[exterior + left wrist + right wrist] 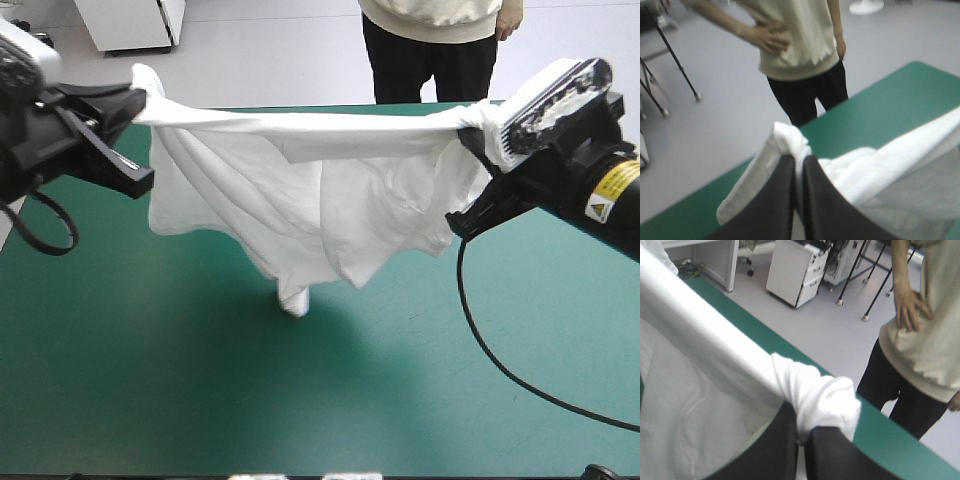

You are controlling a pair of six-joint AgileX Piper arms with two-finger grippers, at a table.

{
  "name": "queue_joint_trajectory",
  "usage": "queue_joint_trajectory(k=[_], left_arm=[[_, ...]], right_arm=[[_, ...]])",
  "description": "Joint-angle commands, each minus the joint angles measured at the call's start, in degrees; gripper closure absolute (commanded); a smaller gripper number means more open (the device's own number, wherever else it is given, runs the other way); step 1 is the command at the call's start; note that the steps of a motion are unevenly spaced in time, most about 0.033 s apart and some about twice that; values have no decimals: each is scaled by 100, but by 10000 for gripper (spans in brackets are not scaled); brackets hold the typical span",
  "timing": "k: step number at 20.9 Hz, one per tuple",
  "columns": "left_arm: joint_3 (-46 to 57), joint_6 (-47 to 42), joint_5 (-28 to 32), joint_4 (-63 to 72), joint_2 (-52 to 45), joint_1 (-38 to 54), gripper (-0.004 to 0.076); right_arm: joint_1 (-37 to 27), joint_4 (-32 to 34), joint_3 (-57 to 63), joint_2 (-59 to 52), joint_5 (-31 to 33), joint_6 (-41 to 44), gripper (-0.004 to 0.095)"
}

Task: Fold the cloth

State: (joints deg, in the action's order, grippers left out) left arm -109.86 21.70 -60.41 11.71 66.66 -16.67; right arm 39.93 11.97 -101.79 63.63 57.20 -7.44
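You held the T-shirt (300,190) stretched in the air over the far half of the tabletop (200,400). The left end effector (799,162) and right end effector (801,430) each clamped an end of its top edge (presumably so it hung open for laying flat).

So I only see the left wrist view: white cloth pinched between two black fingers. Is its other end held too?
Observer: Yes. The right wrist view shows the right gripper shut on the T-shirt as well.
Operator: Is it lifted clear?
Observer: Mostly. In the high view it hangs in folds, and only its lowest tip seems to touch the teal-green cover.
Operator: Is it stretched?
Observer: Its top edge runs taut the whole way from the left gripper to the right one.
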Motion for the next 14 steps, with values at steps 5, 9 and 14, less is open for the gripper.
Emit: queue_joint_trajectory(k=[5, 9, 14], left_arm=[[-1952, 170, 588, -42, -94, 23, 733], [-2082, 157, 566, -72, -69, 23, 733], [-2032, -126, -205, -75, 335, 23, 733]], right_arm=[[-13, 285, -2020, -136, -743, -785, 921], [-13, 285, -2411, -136, -389, -776, 921], [-13, 307, -2351, 309, 625, -326, 921]])
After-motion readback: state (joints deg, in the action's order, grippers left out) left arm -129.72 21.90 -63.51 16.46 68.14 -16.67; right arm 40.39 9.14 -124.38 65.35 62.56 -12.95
